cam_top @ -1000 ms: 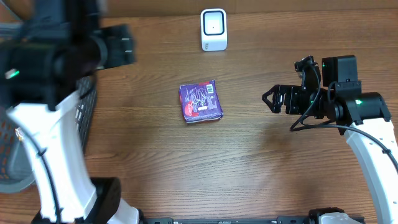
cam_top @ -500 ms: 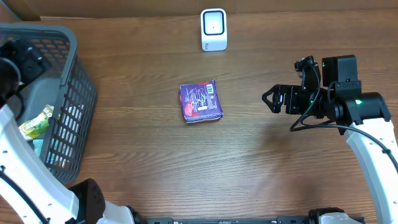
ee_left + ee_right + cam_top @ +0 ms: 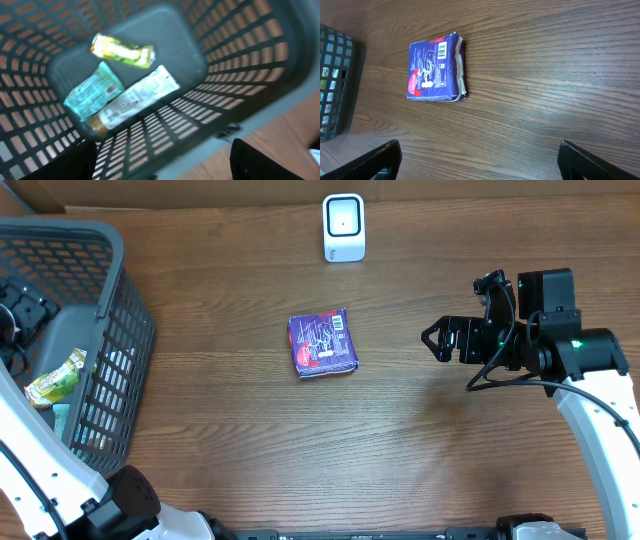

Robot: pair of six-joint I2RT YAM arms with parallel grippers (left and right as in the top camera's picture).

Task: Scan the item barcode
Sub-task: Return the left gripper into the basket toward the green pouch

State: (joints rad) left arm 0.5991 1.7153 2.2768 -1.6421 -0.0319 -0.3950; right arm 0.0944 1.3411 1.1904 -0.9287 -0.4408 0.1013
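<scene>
A purple packet (image 3: 323,345) lies flat in the middle of the wooden table, its white barcode (image 3: 442,50) facing up. The white scanner (image 3: 343,227) stands upright at the far edge, behind the packet. My right gripper (image 3: 432,340) hovers open to the right of the packet, apart from it, with bare wood between its fingers (image 3: 375,162). My left gripper (image 3: 160,167) is open over the grey basket (image 3: 135,330) at the far left and holds nothing. Below it in the basket lie a yellow-green packet (image 3: 122,50), a teal packet (image 3: 94,90) and a white packet (image 3: 137,97).
The mesh basket takes up the table's left end, its rim (image 3: 260,107) just under my left fingers. In the right wrist view a corner of the basket (image 3: 335,85) shows at the left. Bare wood lies between the purple packet and the scanner.
My left arm has swung off to the left, still above the basket, so most of the basket now shows uncovered. The right arm and the purple packet have not moved.
</scene>
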